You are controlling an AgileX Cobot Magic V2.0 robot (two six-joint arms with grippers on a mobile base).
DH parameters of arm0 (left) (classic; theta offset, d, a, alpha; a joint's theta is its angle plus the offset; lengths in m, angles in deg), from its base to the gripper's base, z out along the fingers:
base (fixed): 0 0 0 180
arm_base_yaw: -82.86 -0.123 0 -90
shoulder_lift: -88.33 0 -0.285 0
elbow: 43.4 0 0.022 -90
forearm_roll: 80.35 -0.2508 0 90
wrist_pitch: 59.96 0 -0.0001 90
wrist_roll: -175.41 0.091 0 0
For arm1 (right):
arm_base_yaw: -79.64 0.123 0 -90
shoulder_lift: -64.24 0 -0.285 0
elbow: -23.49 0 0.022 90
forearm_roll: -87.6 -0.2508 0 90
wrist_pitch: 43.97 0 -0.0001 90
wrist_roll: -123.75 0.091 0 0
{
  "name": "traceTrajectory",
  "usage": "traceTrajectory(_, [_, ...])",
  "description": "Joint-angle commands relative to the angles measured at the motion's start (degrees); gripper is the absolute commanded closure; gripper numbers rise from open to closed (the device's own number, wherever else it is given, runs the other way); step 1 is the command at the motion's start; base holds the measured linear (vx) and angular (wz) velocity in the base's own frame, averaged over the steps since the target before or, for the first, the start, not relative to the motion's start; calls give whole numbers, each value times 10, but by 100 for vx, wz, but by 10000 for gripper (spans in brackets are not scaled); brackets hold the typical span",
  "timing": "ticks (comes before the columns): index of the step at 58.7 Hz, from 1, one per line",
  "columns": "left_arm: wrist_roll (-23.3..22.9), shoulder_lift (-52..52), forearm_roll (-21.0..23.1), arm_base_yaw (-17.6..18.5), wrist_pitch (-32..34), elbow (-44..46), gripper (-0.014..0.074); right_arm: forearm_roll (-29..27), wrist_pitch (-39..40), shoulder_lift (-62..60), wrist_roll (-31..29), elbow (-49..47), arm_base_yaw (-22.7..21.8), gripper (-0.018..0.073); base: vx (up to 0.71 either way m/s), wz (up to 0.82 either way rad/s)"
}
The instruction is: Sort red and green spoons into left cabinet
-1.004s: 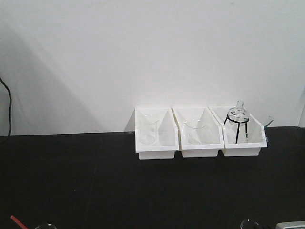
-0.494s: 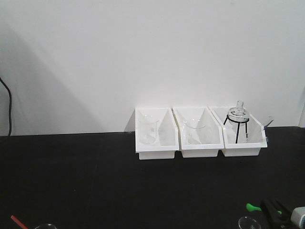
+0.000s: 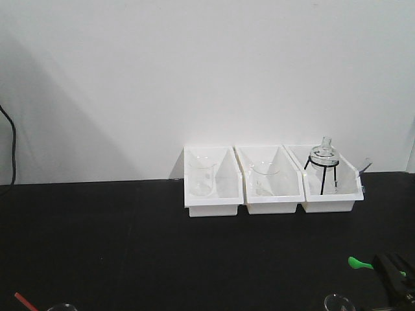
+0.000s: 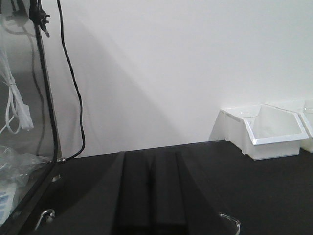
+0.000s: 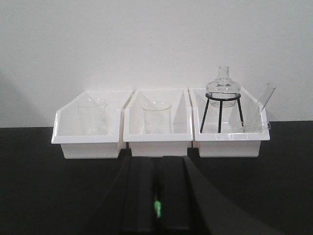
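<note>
The bright green spoon (image 3: 360,263) sticks out leftward from my right gripper (image 3: 384,264) above the black table at the lower right of the front view. In the right wrist view only a green sliver of the spoon (image 5: 156,208) shows between the closed fingers of my right gripper (image 5: 156,164). One end of the red spoon (image 3: 24,300) pokes in at the bottom left corner of the front view. My left gripper (image 4: 149,159) is shut with nothing in it, low over the table. The left cabinet is out of view.
Three white bins (image 3: 213,194) stand in a row against the white wall; two hold glass beakers (image 5: 156,116) and the right one holds a flask on a black tripod (image 3: 322,162). Glass rims (image 3: 338,301) show at the front edge. A black-framed clear panel (image 4: 29,147) and a cable stand at the left.
My right gripper came up into the front view from the bottom right corner carrying the green spoon, then shifted right and a little higher. The red spoon and the bins stayed put.
</note>
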Motion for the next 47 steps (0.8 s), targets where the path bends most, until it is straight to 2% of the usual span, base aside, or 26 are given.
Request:
traceTrajectory(1, [-3,11,2,2,45,-9,601,1,47,-17,-6,-12,-1,567,0,0])
traceTrajectory(38, [-3,11,2,2,45,-9,601,-1,40,-17,-5,-12,-1,567,0,0])
traceTrajectory(47, [-3,11,2,2,70,-9,601,-1,40,-17,-5,-12,-1,567,0,0])
